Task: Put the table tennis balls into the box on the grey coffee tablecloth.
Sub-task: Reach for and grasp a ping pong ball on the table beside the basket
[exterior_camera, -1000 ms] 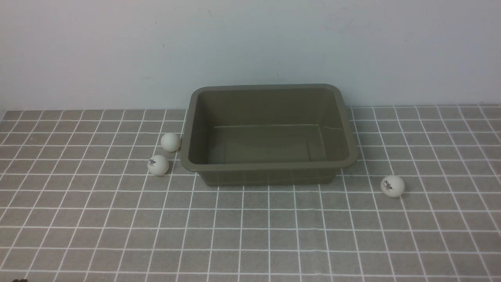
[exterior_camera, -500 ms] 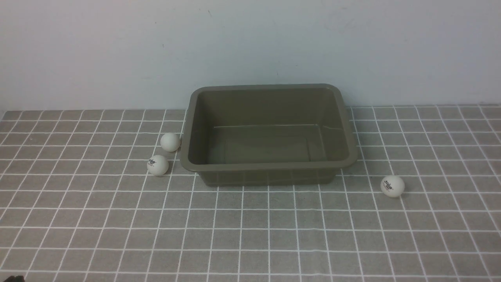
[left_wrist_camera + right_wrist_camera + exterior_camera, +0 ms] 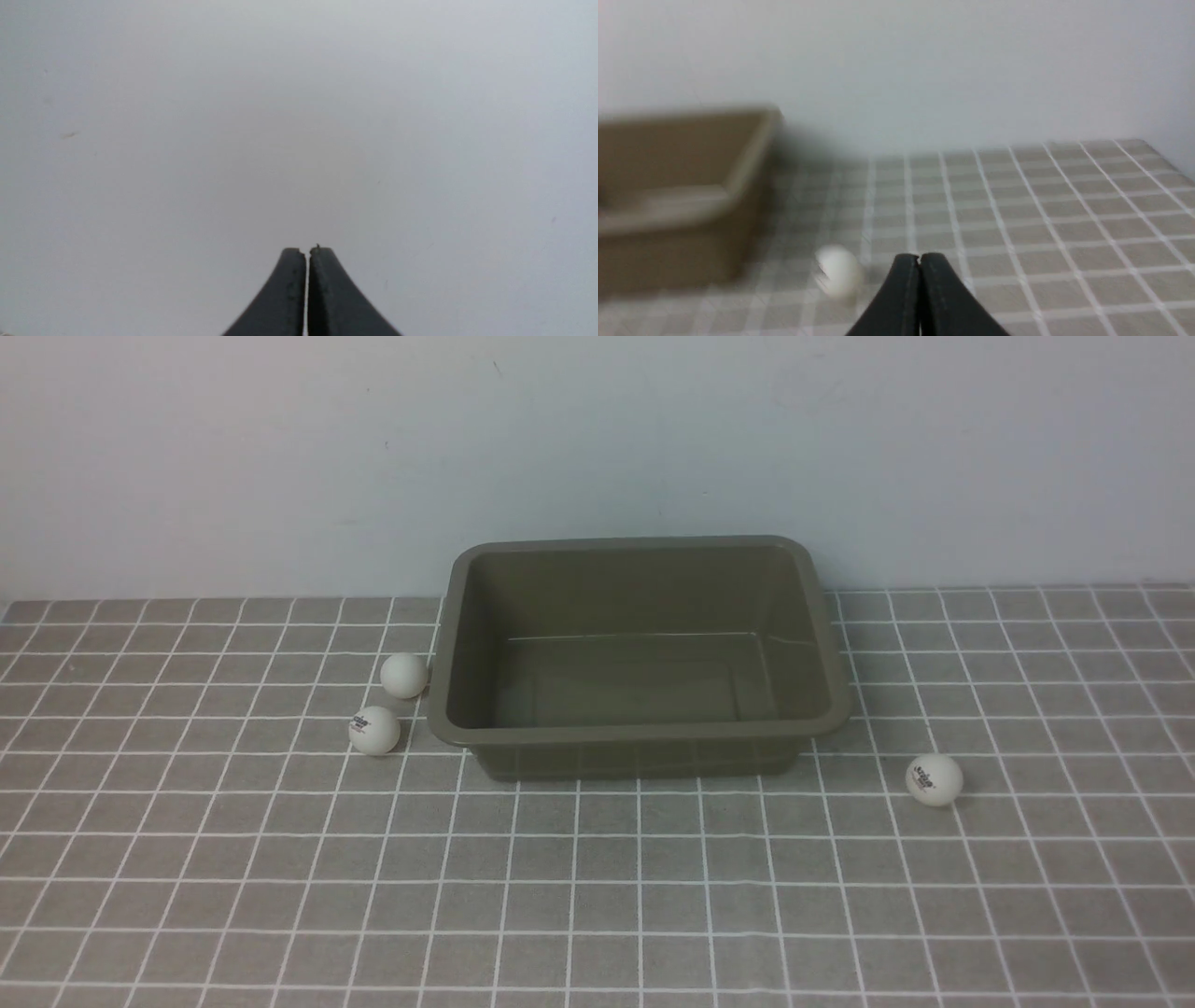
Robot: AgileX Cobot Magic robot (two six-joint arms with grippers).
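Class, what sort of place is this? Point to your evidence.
Probably a robot test bench: a grid-lined cloth, an empty tub with loose white balls, and a bare pale wall behind.

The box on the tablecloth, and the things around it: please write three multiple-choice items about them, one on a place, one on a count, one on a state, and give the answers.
1. Where does the box stand compared with the lone ball?
A) to its right
B) to its left
C) on top of it

2. How many white balls lie on the tablecloth?
A) one
B) five
C) three

3. How is the right gripper?
A) shut, holding nothing
B) wide open
C) shut on a ball

Answers:
1. B: in the front view the box is left of the lone ball.
2. C: two balls lie left of the box, one right, on the tablecloth.
3. A: the right gripper has its fingertips together, with no ball between.
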